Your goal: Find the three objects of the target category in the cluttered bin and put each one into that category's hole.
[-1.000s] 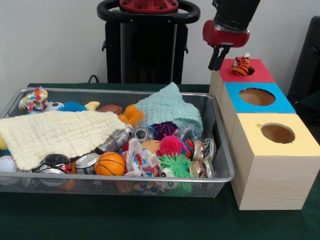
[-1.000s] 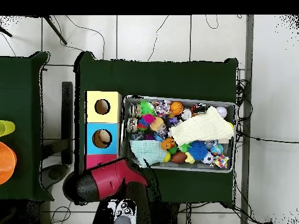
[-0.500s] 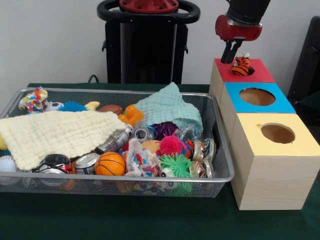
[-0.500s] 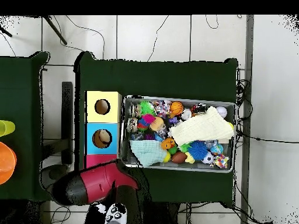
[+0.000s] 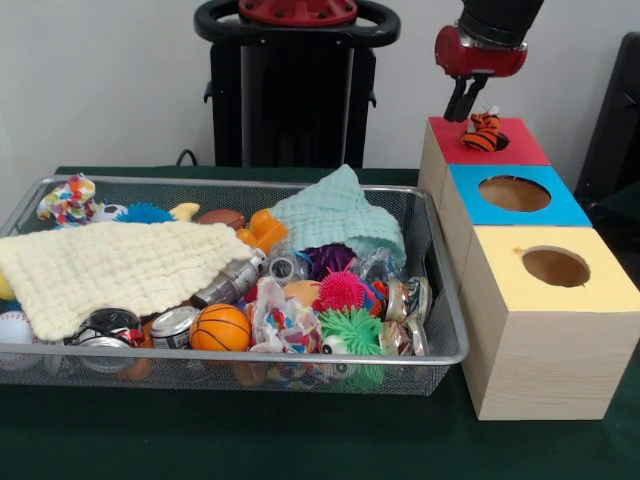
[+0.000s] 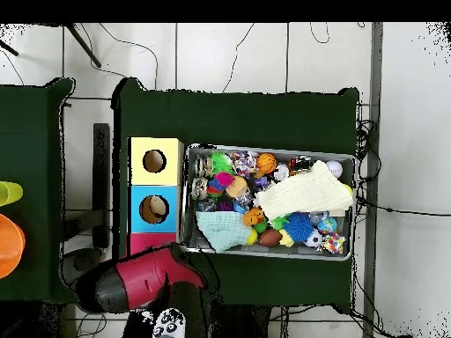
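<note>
Tiger toy in the red hole looks soft and light, pinchable mid-body; claw above, closed.

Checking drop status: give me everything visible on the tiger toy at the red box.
The tiger toy is a small plush, orange with black stripes and pale patches near its top. It sits in the hole of the red-topped box, only partly sunk: its upper body stands above the rim, leaning a little. It touches the hole's edge. The gripper hangs just above and to the picture's left of it, with a narrow gap; it is closed. The overhead view hides the toy under the arm.
</note>
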`<state>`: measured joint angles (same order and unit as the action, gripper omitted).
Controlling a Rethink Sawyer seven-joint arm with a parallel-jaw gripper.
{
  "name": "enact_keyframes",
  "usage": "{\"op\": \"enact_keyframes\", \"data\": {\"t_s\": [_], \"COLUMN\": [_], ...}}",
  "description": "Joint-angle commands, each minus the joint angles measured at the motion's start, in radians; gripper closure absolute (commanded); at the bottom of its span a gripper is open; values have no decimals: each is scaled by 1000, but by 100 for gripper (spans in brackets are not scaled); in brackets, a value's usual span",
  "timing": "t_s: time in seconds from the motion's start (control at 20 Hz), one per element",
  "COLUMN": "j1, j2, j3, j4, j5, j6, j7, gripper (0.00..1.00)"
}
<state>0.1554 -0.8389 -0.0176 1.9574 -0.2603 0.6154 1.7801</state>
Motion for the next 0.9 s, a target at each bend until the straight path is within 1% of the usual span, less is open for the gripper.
{"op": "enact_keyframes", "data": {"t_s": [0.05,0.4,0.6,0.9], "j1": [18,41,54,60], "j2": [61,83,74,94], "j3": [51,41,42,39], "j4": [45,30,33,29], "j5": [18,28,54,58], "j6": [-57,-80,-71,-109], "j7": [145,168,185,195], "gripper": [100,100,100,100]}}
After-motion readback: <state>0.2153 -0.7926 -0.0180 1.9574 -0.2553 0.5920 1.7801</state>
